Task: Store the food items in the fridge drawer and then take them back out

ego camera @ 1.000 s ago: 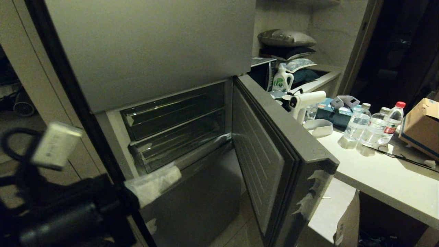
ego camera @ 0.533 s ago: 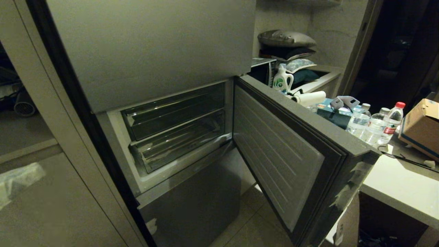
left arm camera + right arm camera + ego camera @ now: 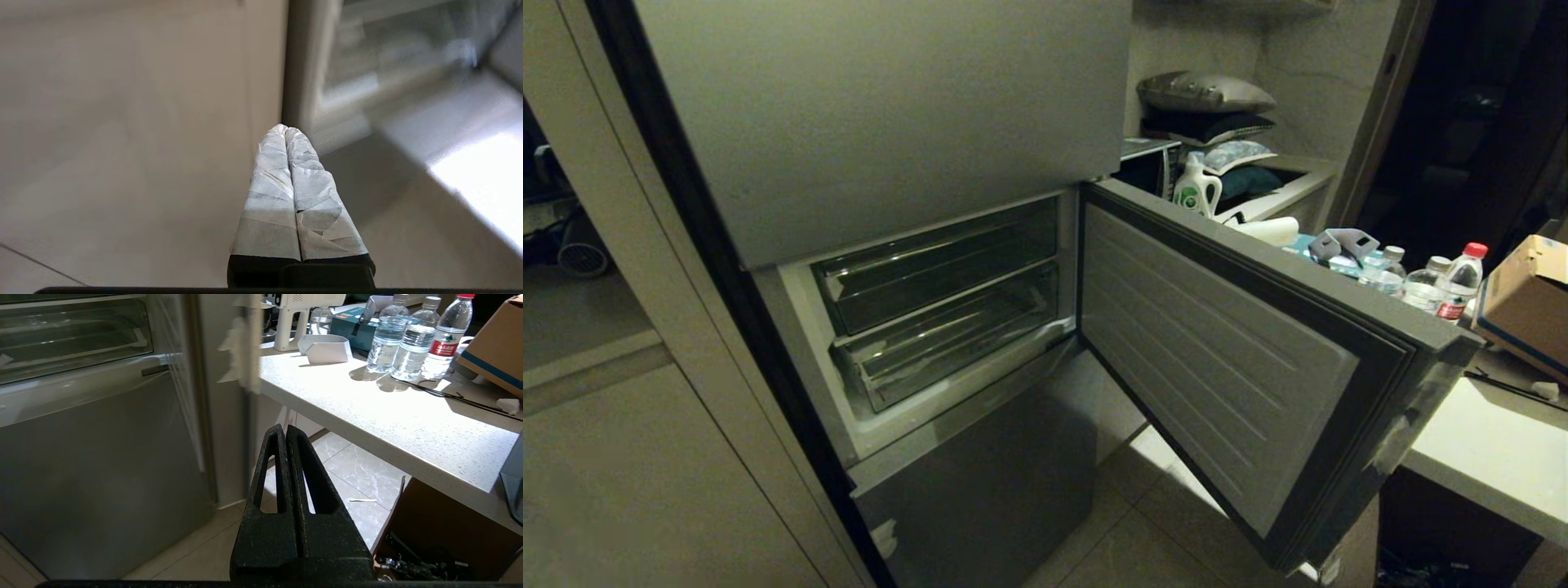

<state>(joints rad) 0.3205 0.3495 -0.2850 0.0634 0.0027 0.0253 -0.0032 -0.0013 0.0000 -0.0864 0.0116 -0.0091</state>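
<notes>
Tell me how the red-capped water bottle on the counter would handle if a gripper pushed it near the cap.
The red-capped bottle stands tall and narrow, so a high push would probably tip it. Round, it would likely roll once down. It looks full, so fairly heavy; thin clear plastic may flex.

No label (bottles (image 3: pixel 408 339) included) is legible.

My way to the two stacked clear plastic drawers (image 3: pixel 939 306) in the grey fridge is open from the front, across the tiled floor (image 3: pixel 1131 543). On my right the swung-out grey compartment door (image 3: pixel 1241 359) walls off that side, reaching over the white speckled counter (image 3: pixel 392 416). There, three clear water bottles (image 3: pixel 412 339) and a brown cardboard box (image 3: pixel 1531 298) crowd the surface.
</notes>
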